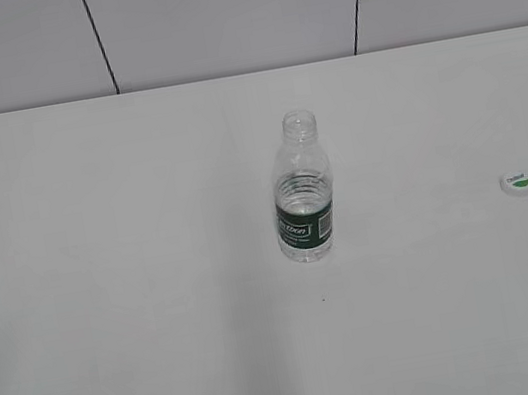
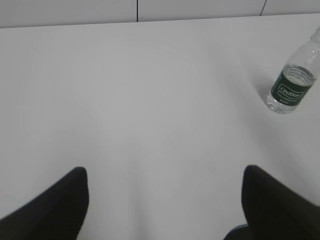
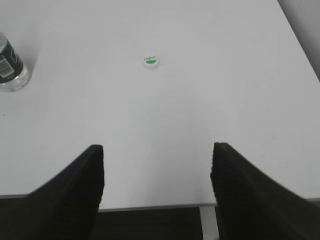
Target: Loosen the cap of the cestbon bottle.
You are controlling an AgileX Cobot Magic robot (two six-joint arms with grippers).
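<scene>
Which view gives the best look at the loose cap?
The right wrist view: the cap lies top-up on the table, unobstructed. The exterior view shows it small near the right edge. The left wrist view misses it.

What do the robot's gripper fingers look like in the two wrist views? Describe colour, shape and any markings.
Left gripper and right gripper: broad matte-black fingers with rounded tips, widening toward the frame's bottom edge. No markings or cables show. Neither arm appears in the exterior view.

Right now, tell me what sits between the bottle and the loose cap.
Nothing: only bare white table separates the cestbon bottle from the cap, which lies off to its right. The exterior view shows the whole stretch.
</scene>
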